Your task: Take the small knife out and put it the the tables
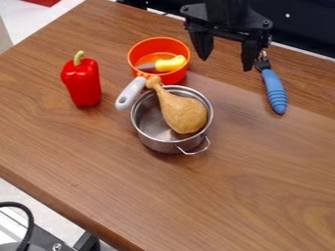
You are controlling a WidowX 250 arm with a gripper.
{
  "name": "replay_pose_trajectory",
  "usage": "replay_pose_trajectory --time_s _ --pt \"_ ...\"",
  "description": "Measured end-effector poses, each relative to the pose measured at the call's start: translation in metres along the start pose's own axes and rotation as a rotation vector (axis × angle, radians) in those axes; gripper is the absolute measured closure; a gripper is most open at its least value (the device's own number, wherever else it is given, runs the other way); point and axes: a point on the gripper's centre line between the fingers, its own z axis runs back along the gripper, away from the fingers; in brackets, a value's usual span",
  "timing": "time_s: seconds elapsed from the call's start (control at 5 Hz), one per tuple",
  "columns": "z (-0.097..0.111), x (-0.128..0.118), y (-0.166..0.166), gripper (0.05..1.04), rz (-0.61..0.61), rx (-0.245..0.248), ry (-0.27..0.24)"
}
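The gripper (226,58) hangs open over the back of the table, to the right of the orange bowl, with nothing between its fingers. A small knife (171,63) with a yellow handle and a grey blade lies inside the orange bowl (185,69). Its handle points right and its blade points left. The wooden table (262,181) carries the bowl near its back edge.
In front of the bowl stands a metal pot (148,138) holding a toy drumstick (185,113), with a light grey handle (131,93) at its upper left. A red pepper (83,83) stands at left. A blue-handled fork (274,90) lies at back right, beside the gripper.
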Motion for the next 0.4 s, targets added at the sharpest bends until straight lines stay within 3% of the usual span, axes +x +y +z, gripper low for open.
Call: replay_pose_trajectory --time_s 0.2,0.4 --pt "-0.008 -0.006 0.001 0.089 -0.01 0.004 0.032" --pt "-0.002 -0.003 0.017 0.089 -0.153 -0.01 0.066"
